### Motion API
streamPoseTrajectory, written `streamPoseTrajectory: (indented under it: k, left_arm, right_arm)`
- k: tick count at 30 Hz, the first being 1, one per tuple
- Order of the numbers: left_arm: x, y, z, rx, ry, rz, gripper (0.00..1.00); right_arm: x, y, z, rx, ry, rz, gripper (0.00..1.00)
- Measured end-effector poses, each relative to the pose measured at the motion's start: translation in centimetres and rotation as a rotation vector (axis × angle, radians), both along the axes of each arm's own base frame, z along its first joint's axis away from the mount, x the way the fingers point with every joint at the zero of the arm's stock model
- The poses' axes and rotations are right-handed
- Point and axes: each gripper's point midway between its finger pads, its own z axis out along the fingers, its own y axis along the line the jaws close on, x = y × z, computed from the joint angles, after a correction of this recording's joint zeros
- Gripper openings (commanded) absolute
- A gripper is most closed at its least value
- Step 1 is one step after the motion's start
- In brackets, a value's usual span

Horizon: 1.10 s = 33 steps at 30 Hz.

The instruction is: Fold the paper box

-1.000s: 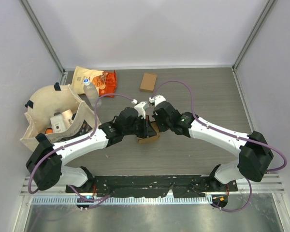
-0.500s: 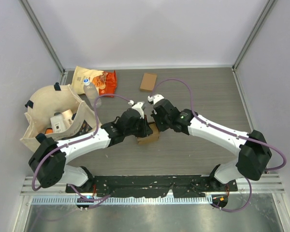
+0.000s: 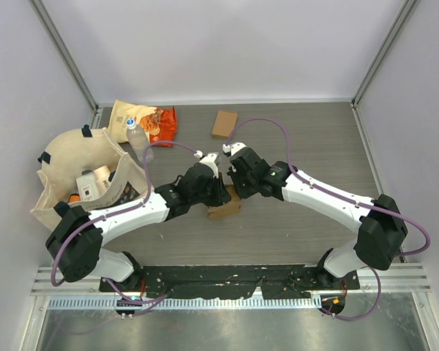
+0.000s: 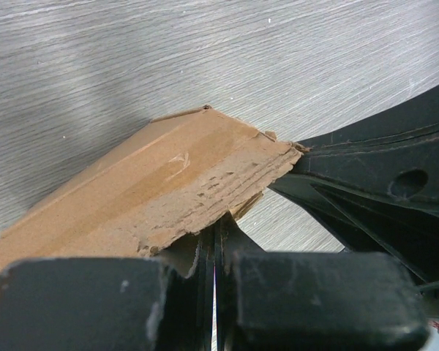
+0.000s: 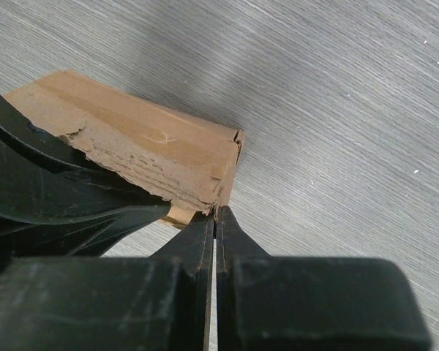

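Observation:
The paper box [image 3: 225,208] is a brown cardboard box on the table's middle. My left gripper [image 3: 219,196] comes from the left and my right gripper [image 3: 235,191] from the right, meeting at its far edge. In the left wrist view the box [image 4: 154,183] lies tilted, its torn edge running into my shut gripper [image 4: 216,230]. The right arm's black fingers [image 4: 380,190] touch its right corner. In the right wrist view my gripper [image 5: 215,216] is shut on the corner of the box [image 5: 146,146], and the left fingers [image 5: 58,197] partly cover it.
A second small cardboard box [image 3: 224,124] lies at the back. A cloth bag [image 3: 69,157] with several items stands at the left. An orange snack packet [image 3: 146,119] and a bottle [image 3: 137,139] lie beside it. Frame walls bound the table.
Both grippers have stayed almost in place with the box held between them. The right arm's elbow has moved in a little. Both grips have stayed shut.

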Motion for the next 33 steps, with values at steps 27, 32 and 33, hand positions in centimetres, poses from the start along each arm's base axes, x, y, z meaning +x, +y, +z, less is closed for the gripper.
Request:
streamPoseTrajectory:
  k: [27,32,33]
  left_arm:
    - [0.05,-0.07,-0.07,0.000,-0.001,-0.001,0.00]
    - [0.04,-0.08,-0.08,0.000,0.000,-0.001,0.00]
    - [0.00,-0.10,-0.08,-0.001,0.001,-0.004,0.00]
  right_arm:
    - [-0.04,0.15,0.02,0.028,0.036,-0.038,0.01]
    - [0.00,0.17,0.03,0.042,0.047,-0.051,0.01]
    - [0.00,0.17,0.03,0.044,0.048,-0.053,0.01]
